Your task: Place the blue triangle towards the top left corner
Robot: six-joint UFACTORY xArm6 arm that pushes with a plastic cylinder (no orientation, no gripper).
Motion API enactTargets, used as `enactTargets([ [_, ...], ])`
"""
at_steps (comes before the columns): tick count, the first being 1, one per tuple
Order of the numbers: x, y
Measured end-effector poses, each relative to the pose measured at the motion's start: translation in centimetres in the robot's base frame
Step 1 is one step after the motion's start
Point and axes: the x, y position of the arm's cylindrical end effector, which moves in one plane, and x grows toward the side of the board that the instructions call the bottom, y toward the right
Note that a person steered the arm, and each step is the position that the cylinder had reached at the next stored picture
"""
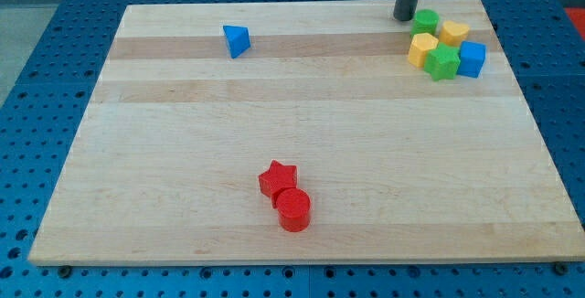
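Note:
The blue triangle [237, 40] lies on the wooden board [302, 133] in the upper left part, a little right of the top left corner. My tip [404, 17] stands at the top right of the board, far to the right of the blue triangle. It sits just left of a green round block [425, 21], close to it; I cannot tell if they touch.
A cluster sits at the top right: a yellow block [454, 32], another yellow block [422, 49], a green star [444, 62] and a blue cube [472, 58]. A red star [277, 179] and a red cylinder [293, 210] touch near the bottom middle.

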Motion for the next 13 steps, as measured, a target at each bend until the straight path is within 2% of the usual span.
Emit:
enactTargets([
  [1, 1.6, 0.0],
  [3, 0.8, 1.1],
  [4, 0.3, -1.3],
  [7, 4.3, -18.1],
  [11, 5.4, -21.8],
  [13, 4.5, -26.2],
])
